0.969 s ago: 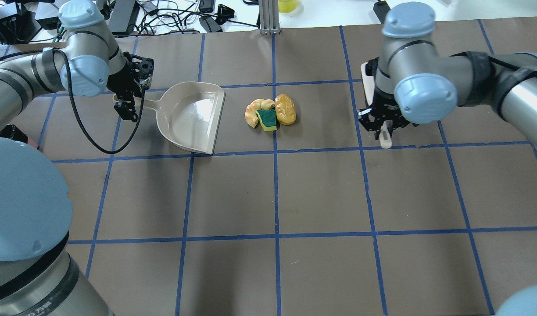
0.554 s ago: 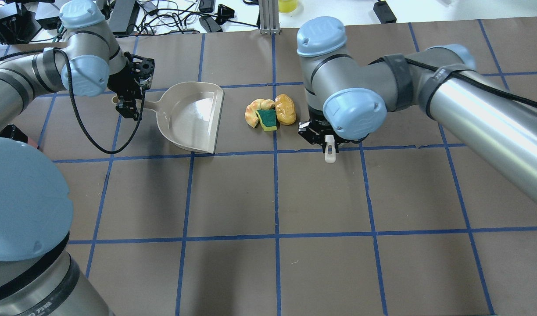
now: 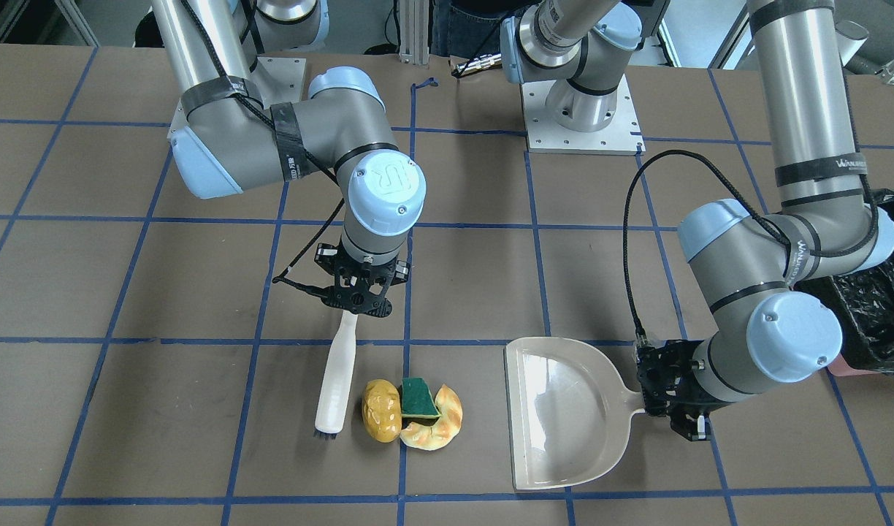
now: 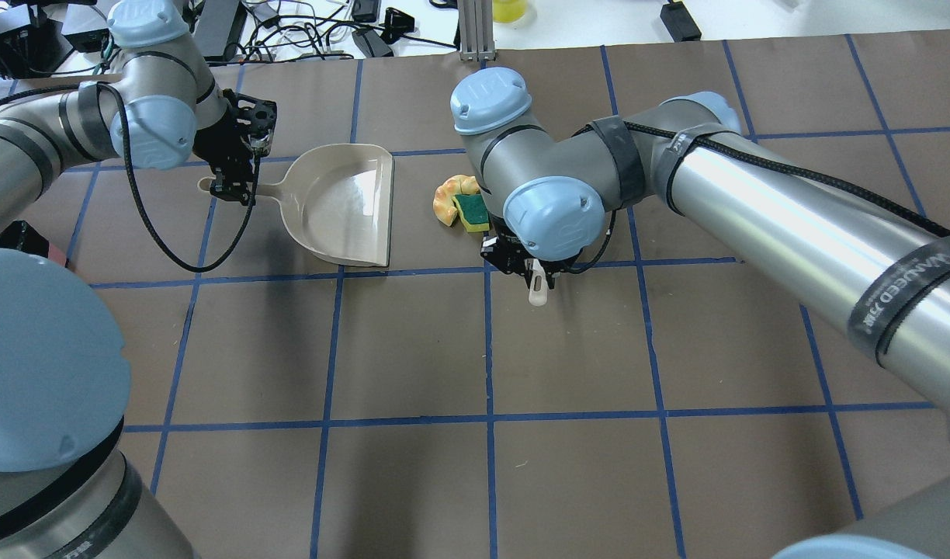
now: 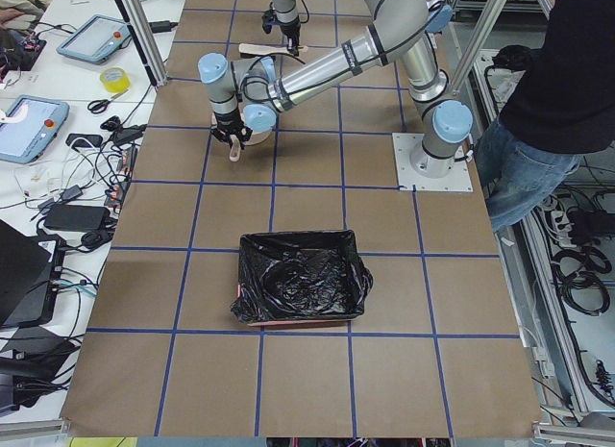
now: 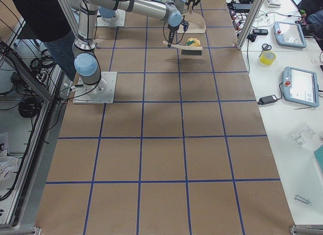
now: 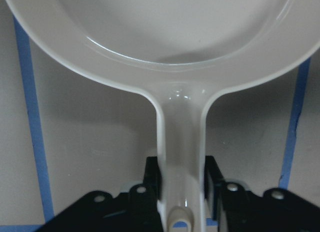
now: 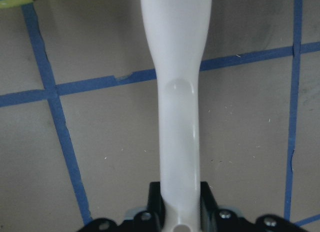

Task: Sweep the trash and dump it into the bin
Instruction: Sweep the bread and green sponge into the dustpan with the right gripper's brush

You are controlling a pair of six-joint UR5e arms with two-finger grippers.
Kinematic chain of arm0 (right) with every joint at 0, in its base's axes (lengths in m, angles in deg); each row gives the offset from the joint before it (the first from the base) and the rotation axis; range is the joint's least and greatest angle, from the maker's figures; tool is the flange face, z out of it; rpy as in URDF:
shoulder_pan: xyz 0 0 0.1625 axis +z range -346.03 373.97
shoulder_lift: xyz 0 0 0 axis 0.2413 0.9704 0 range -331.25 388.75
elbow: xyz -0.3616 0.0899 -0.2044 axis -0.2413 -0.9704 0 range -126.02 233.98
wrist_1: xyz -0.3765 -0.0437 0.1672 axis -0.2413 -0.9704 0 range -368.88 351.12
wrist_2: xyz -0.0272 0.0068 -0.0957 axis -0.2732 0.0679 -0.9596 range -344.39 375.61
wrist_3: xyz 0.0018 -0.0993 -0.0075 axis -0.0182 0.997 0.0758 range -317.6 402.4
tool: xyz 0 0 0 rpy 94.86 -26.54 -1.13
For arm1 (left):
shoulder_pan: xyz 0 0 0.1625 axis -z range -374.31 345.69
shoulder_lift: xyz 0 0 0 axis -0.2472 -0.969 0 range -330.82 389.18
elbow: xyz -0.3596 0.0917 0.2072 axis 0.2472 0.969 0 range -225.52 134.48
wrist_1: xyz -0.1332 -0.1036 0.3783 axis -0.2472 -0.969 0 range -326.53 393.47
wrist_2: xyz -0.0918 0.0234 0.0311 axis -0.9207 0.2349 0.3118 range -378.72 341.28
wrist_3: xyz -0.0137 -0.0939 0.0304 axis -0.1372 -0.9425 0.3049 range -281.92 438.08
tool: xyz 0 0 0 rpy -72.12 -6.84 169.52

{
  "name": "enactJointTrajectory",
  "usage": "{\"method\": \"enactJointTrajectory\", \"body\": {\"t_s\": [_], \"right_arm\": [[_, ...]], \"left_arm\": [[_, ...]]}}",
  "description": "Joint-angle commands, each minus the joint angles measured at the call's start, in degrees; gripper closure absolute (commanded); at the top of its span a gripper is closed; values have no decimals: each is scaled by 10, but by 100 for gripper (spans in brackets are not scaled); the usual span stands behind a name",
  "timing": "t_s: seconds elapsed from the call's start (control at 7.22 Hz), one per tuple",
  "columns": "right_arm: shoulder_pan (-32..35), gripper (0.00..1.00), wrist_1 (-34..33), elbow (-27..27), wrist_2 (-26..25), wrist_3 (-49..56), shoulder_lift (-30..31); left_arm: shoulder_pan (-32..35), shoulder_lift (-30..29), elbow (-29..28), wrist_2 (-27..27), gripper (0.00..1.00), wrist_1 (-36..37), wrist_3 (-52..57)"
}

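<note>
The trash lies in a tight cluster: a potato-like lump [image 3: 382, 420], a green-and-yellow sponge [image 3: 418, 399] and a croissant [image 3: 440, 427]. In the overhead view the croissant [image 4: 448, 196] and sponge [image 4: 472, 211] show, and my right arm hides the lump. My right gripper [image 3: 357, 303] is shut on the handle of a white brush [image 3: 337, 383], whose bristle end rests beside the lump. My left gripper [image 3: 673, 398] is shut on the handle of the beige dustpan [image 3: 564, 413], whose open edge faces the trash a short gap away. The bin [image 5: 303, 279] stands on my left.
The bin's black bag [image 3: 874, 307] sits right behind my left arm's elbow. Blue tape lines grid the brown table [image 4: 568, 349]. Cables and devices lie beyond the far edge [image 4: 304, 31]. A person [image 5: 557, 91] stands by the robot base.
My right arm has swung the brush leftward across the table, from well right of the trash to right beside it. The dustpan has shifted slightly in my left gripper.
</note>
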Motion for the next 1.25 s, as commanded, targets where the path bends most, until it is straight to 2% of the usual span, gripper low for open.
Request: {"method": "enactJointTrajectory", "body": {"t_s": [0.0, 1.11], "right_arm": [[10, 100, -1, -20, 2, -5, -24], [89, 100, -3, -123, 46, -5, -94]], "left_arm": [[2, 0, -1, 0, 100, 0, -1], [3, -2, -2, 6, 100, -2, -7]]}}
